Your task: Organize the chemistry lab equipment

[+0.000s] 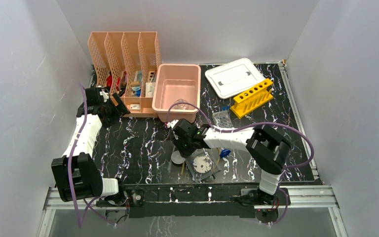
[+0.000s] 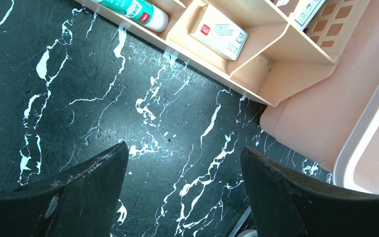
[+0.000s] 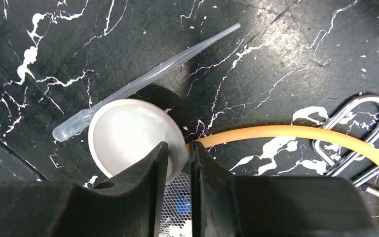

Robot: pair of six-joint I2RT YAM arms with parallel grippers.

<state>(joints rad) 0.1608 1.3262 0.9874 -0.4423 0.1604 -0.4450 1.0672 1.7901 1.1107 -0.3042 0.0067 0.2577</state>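
Black, white-veined tabletop (image 1: 143, 143) is seen under both arms. In the right wrist view the small white bowl (image 3: 128, 133) is found at lower centre, upright on the tabletop. The right tool (image 3: 178, 150) is closing on its rim, with one finger set inside the bowl, the other outside, and only the thin wall between them. The bowl's lower part is hidden behind the fingers.

A clear plastic pipette (image 3: 148, 74) is laid slantwise just beside the bowl's upper left edge; whether the two touch cannot be told. The yellow rubber tube (image 3: 296, 132) is seen curving from the outer finger toward the right, where it is cut off at the lower right corner. Its other end is hidden behind the finger. A looped metal wire piece (image 3: 360, 133) at the right edge is overlapped by the tube and only partly in frame.

From above, the bowl is partly covered by the right arm, and a mesh sheet with a round white centre (image 1: 202, 164) beside it is plainly seen. The yellow tube rack (image 1: 251, 97) is placed at upper right, near the white lid (image 1: 234, 76).

The left tool (image 2: 183, 150) is held wide apart over bare tabletop, with nothing between its fingers. It is near the peach file holder (image 2: 256, 54) and the pink tub (image 2: 325, 113), both cut off at the upper right.
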